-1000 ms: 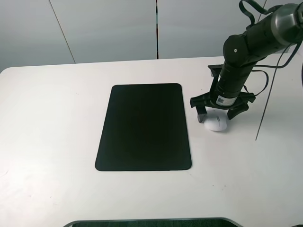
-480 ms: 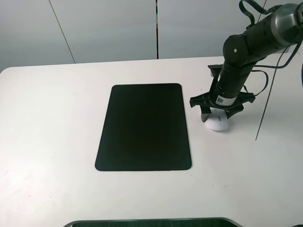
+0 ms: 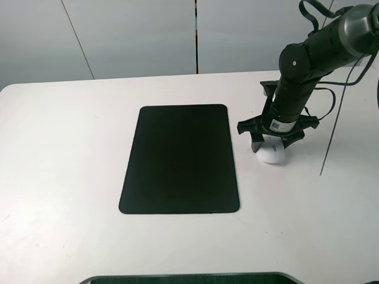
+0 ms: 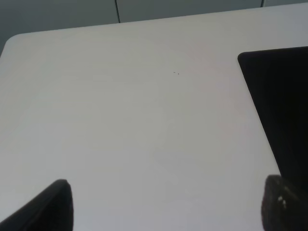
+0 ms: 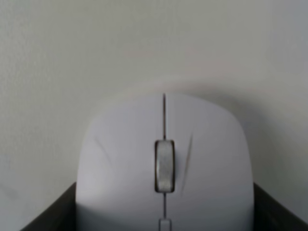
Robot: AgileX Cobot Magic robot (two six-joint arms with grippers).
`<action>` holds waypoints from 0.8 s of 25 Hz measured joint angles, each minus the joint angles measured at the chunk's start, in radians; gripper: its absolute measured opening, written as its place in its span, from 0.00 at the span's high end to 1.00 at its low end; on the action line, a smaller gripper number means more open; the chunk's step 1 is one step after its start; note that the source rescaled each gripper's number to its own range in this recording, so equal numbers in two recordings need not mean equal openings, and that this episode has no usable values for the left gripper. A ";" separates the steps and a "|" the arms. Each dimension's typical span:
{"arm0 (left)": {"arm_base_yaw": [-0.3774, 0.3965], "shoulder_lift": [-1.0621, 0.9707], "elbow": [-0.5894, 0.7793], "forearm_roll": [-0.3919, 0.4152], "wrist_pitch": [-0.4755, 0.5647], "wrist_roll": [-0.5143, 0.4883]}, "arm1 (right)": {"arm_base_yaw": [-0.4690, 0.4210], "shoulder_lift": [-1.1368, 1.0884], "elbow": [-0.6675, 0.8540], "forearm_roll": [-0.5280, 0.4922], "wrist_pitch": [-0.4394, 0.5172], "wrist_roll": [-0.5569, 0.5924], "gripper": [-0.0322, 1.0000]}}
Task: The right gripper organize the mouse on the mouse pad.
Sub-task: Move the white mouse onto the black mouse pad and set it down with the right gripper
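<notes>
The white mouse (image 3: 272, 155) lies on the white table just right of the black mouse pad (image 3: 179, 158), off the pad. My right gripper (image 3: 271, 145) points down over the mouse, with a finger against each of its sides. In the right wrist view the mouse (image 5: 165, 163) fills the space between the two dark fingers (image 5: 48, 216), its grey scroll wheel in the middle. My left gripper (image 4: 166, 207) is open and empty over bare table, with an edge of the pad (image 4: 284, 106) beside it. The left gripper is out of the high view.
The white table (image 3: 71, 148) ends at a grey wall behind. A thin dark cable (image 3: 329, 136) hangs to the table right of the right arm. A dark edge (image 3: 189, 278) runs along the table's front.
Since one second ago my right gripper's fingers have closed in on the mouse. Nothing has moved in the last half second.
</notes>
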 joint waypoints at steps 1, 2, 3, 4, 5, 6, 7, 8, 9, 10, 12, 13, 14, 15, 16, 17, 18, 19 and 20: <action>0.000 0.000 0.000 0.000 0.000 0.000 | 0.000 0.000 0.000 0.000 -0.003 0.000 0.96; 0.000 0.000 0.000 0.000 0.000 0.000 | 0.000 -0.004 0.000 0.000 -0.003 0.000 0.96; 0.000 0.000 0.000 0.000 0.000 0.000 | 0.000 -0.009 0.000 0.000 -0.003 0.000 0.96; 0.000 0.000 0.000 0.000 0.000 0.000 | 0.000 -0.021 0.000 0.000 -0.001 0.002 0.96; 0.000 0.000 0.000 0.000 0.000 0.000 | 0.000 -0.034 -0.002 0.000 0.010 0.002 0.96; 0.000 0.000 0.000 0.000 0.000 0.000 | 0.000 -0.045 -0.009 0.000 0.027 0.002 0.96; 0.000 0.000 0.000 0.000 0.000 0.000 | 0.000 -0.058 -0.019 0.000 0.043 0.002 0.96; 0.000 0.000 0.000 0.000 0.000 0.000 | 0.004 -0.068 -0.032 0.000 0.067 0.002 0.96; 0.000 0.000 0.000 0.000 0.000 0.000 | 0.013 -0.075 -0.047 0.000 0.095 0.002 0.96; 0.000 0.000 0.000 0.000 0.000 0.000 | 0.023 -0.075 -0.062 0.000 0.123 0.005 0.96; 0.000 0.000 0.000 0.000 0.000 0.000 | 0.079 -0.077 -0.112 -0.006 0.182 0.049 0.96; 0.000 0.000 0.000 0.000 0.000 0.000 | 0.096 -0.077 -0.131 -0.012 0.192 0.070 0.96; 0.000 0.000 0.000 0.000 0.000 0.000 | 0.116 -0.077 -0.150 -0.019 0.200 0.087 0.96; 0.000 0.000 0.000 0.000 0.000 0.000 | 0.135 -0.077 -0.167 -0.021 0.205 0.105 0.96; 0.000 0.000 0.000 0.000 0.000 0.000 | 0.150 -0.077 -0.181 -0.023 0.212 0.123 0.96; 0.000 0.000 0.000 0.000 0.000 0.000 | 0.168 -0.077 -0.197 -0.023 0.214 0.136 0.96; 0.000 0.000 0.000 0.000 0.000 0.000 | 0.184 -0.077 -0.213 -0.023 0.217 0.146 0.96; 0.000 0.000 0.000 0.000 0.000 0.000 | 0.200 -0.077 -0.225 -0.023 0.218 0.158 0.96; 0.000 0.000 0.000 0.000 0.000 0.000 | 0.213 -0.077 -0.239 -0.023 0.218 0.168 0.96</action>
